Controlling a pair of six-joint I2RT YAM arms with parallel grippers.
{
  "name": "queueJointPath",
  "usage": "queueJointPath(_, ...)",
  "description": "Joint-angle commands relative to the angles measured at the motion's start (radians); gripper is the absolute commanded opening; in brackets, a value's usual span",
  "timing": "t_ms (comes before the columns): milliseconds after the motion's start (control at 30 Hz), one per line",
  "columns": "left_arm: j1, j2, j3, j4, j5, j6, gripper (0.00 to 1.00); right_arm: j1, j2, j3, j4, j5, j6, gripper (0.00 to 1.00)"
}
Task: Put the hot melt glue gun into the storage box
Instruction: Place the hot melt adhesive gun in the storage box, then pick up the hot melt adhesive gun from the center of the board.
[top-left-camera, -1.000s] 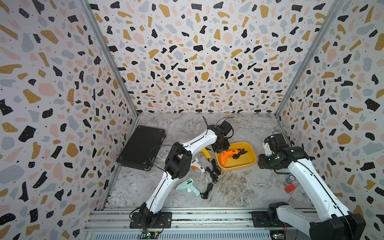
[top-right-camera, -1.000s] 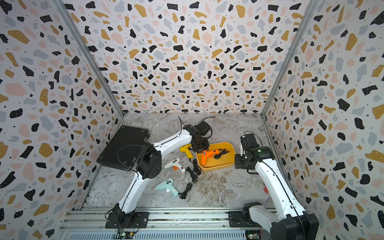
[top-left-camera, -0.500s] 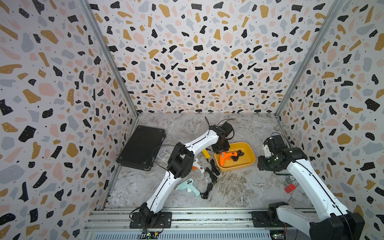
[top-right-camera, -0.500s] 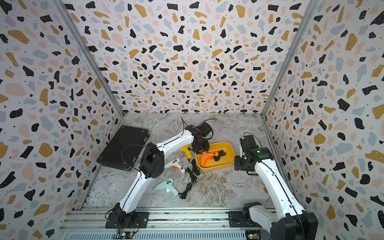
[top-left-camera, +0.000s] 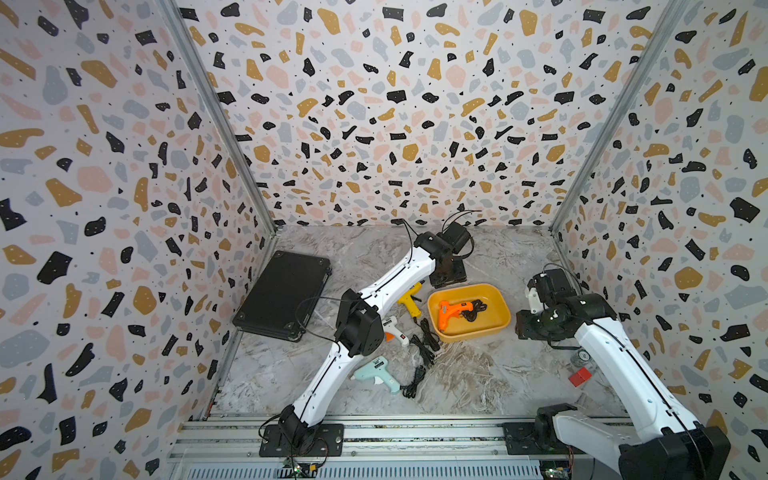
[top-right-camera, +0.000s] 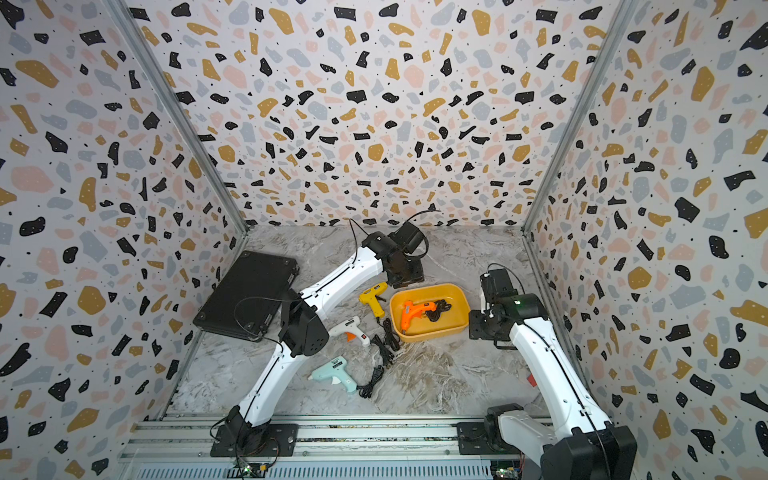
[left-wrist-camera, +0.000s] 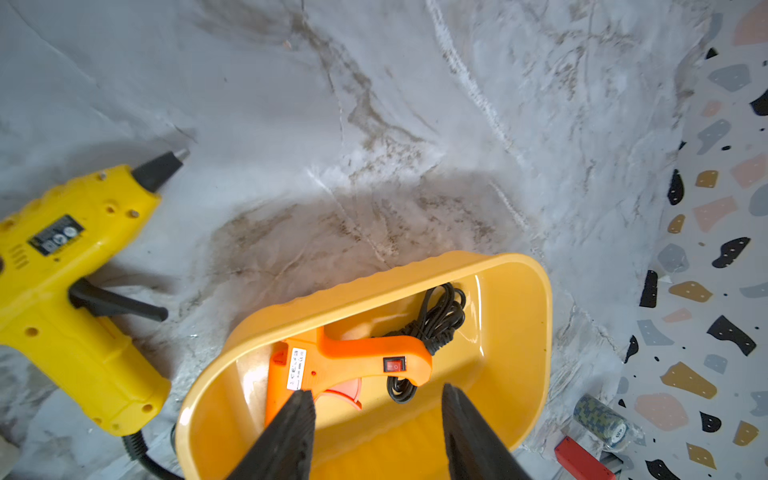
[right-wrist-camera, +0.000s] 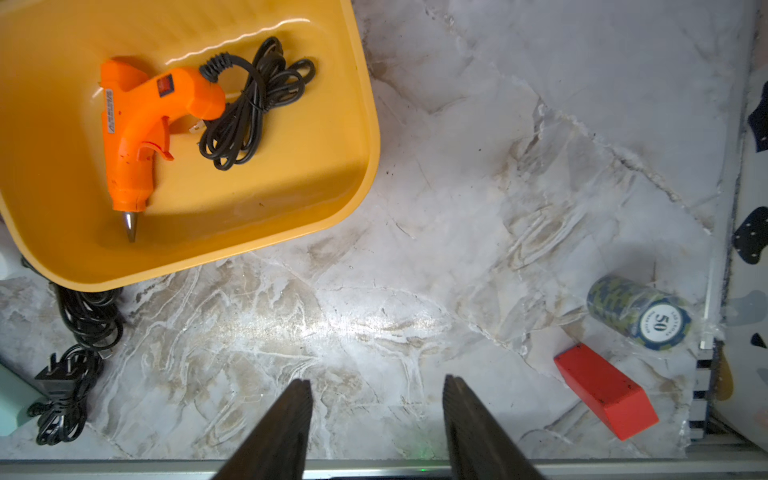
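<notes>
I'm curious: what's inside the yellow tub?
Inside the tub lies an orange glue gun with its coiled black cord. The floor right under them is bare.

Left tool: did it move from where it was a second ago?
Yes. The left tool has pulled away from the storage box's rim, toward the back wall or upward.

The left arm (top-left-camera: 390, 279) rises from the table's near edge, bends at a raised elbow and stretches toward the far edge. Its left gripper (left-wrist-camera: 376, 399) points down, jaws apart and empty. The right arm (top-left-camera: 615, 357) leans in from the near right corner, its right gripper (right-wrist-camera: 376, 384) parted and holding nothing.
</notes>
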Motion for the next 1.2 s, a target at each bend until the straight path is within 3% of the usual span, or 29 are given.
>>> queueJointPath(0, -0.001, -0.127, 0.044, -0.059, -0.099, 0.123, 0.54, -0.004, -0.022, 0.052, -0.032, 0.022, -0.016, 0.56)
queueJointPath(167, -0.001, -0.339, -0.126, -0.047, -0.273, 0.261, 0.55, -0.004, -0.015, 0.075, -0.051, -0.002, 0.018, 0.57)
queueJointPath(333, -0.002, -0.611, -0.504, 0.047, -0.418, 0.385, 0.56, -0.004, 0.039, 0.075, -0.066, -0.181, 0.084, 0.56)
queueJointPath(433, 0.000, -0.745, -0.729, 0.080, -0.464, 0.420, 0.58, -0.003, 0.019, 0.027, -0.023, -0.219, 0.105, 0.56)
queueJointPath(567, 0.006, -0.879, -0.961, 0.094, -0.455, 0.438, 0.59, -0.004, -0.003, 0.014, -0.030, -0.209, 0.104, 0.57)
queueJointPath(733, 0.007, -0.969, -1.190, 0.123, -0.352, 0.474, 0.60, -0.003, -0.019, -0.001, -0.030, -0.217, 0.108, 0.57)
queueJointPath(933, 0.007, -0.990, -1.358, 0.159, -0.255, 0.469, 0.61, -0.004, -0.026, -0.045, -0.030, -0.241, 0.114, 0.57)
queueJointPath(1167, 0.008, -0.957, -1.453, 0.158, -0.192, 0.535, 0.60, -0.004, -0.052, -0.061, -0.070, -0.253, 0.099, 0.57)
